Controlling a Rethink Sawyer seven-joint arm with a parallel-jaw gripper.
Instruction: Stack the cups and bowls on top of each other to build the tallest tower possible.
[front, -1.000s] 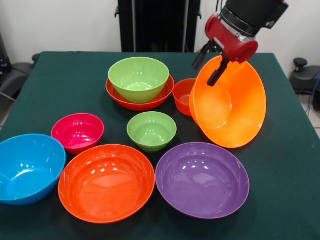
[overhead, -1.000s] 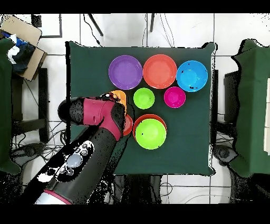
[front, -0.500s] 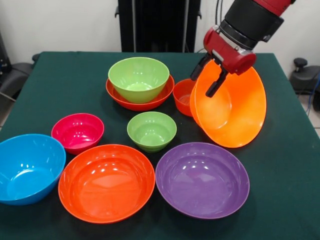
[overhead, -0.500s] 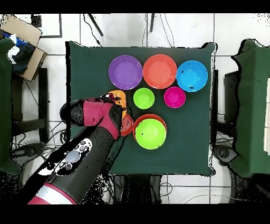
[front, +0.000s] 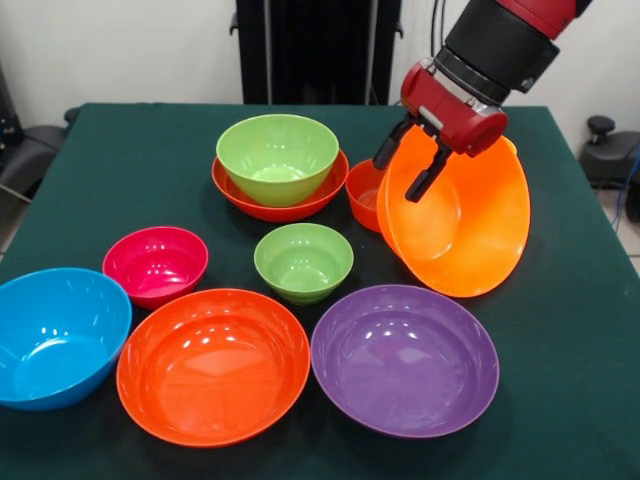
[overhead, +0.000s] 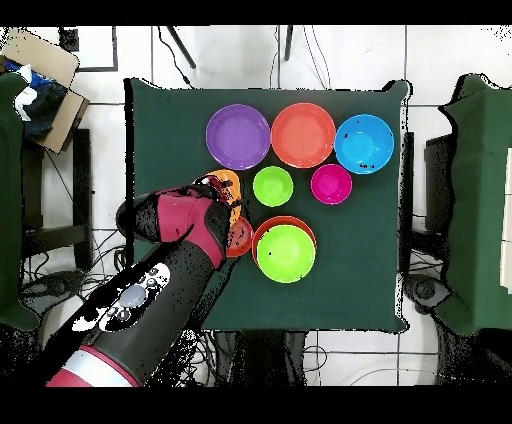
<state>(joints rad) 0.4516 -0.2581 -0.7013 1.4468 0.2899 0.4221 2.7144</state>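
Front view, gripper: you are seeing the gripper (front: 410, 172) open at the upper rim of the large orange bowl (front: 465, 225), one finger inside and one outside, and the bowl is leaning steeply tilted with its mouth facing the table's middle.
Front view, tower: the medium lime green bowl (front: 277, 157) is sitting nested in the wide red-orange bowl (front: 322, 190) toward the table's far edge; the orange one is not being carried there.
Front view, neighbours: the small red-orange bowl (front: 365, 192) is lying just beside the tilted bowl, between it and the tower, so you are needing lift before going sideways.
Front view, room: the purple bowl (front: 404, 358) is lying just under the leaning bowl's rim; the green table (front: 590, 330) is showing bare cloth along the edge behind the orange bowl.
Overhead view, arm: the arm is covering most of the leaning orange bowl, with only an orange sliver (overhead: 228, 181) showing.
Overhead view, spare bowls: the blue bowl (overhead: 364, 143) is resting near a corner, the magenta bowl (overhead: 331, 184) and small lime green bowl (overhead: 272, 186) sitting between that row and the tower.
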